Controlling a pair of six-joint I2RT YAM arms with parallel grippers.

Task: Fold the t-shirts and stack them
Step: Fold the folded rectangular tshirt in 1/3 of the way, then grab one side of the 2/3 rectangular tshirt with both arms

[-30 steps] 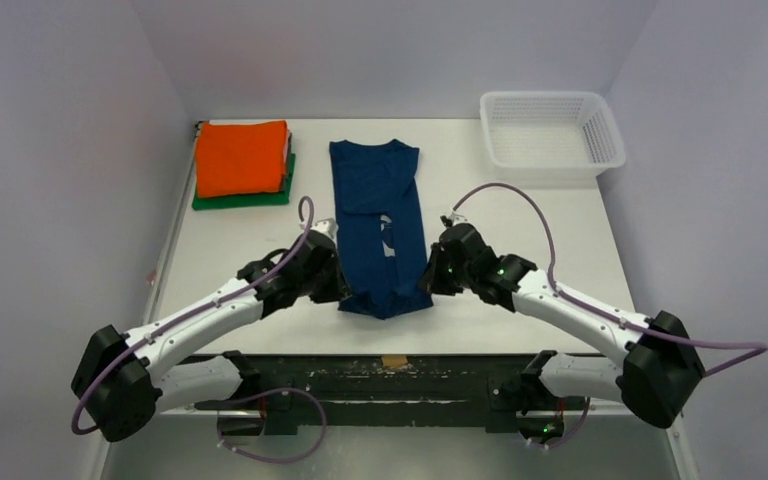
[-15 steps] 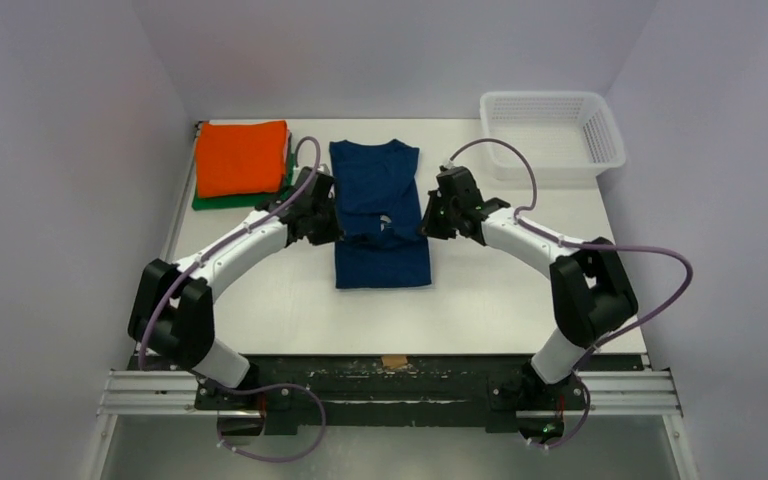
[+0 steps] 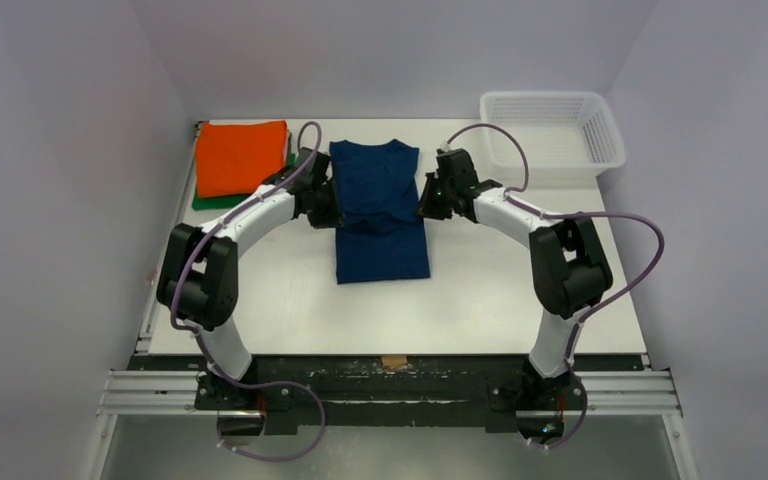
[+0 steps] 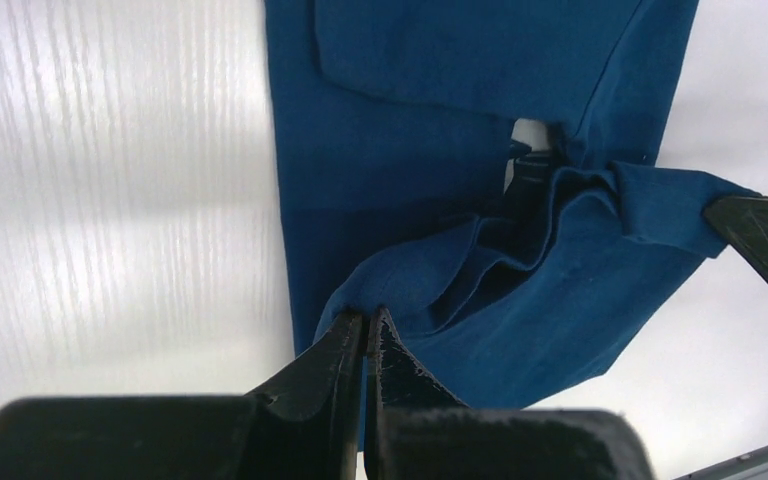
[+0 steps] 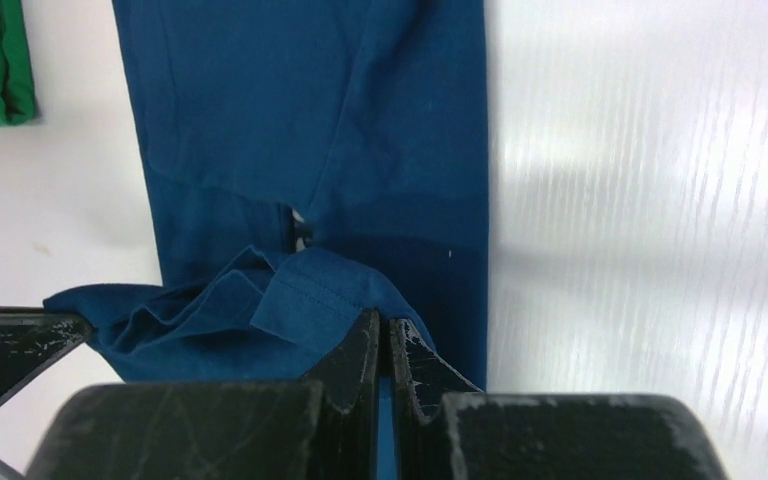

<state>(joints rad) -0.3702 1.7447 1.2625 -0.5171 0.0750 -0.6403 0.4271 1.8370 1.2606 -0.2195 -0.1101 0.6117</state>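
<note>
STEP: you had the shirt (image 3: 380,255) mid-way up the table (image 3: 260,300), hem carried over its body | FINGERS: left fingers (image 4: 332,362) and right fingers (image 5: 352,352) each pinched a hem corner | TIP: you needed both arms level, hem laid square to the collar before letting go | CHANGE: a second back that hem sat at the near edge, shirt at full length.

- The top view is bright and evenly lit from above; the white table (image 3: 270,300) shows only faint, soft shadows.
- The walls (image 3: 70,120) carry a pale lilac cast and darken toward the lower corners.
- In both wrist views the table throws back broad, streaky glare, nearly blown out in places.
- The navy shirt (image 4: 410,90) is sharp there, its folds deep in shadow.
- The black fingers (image 4: 320,365) at the bottom edge look dark and soft.
</note>
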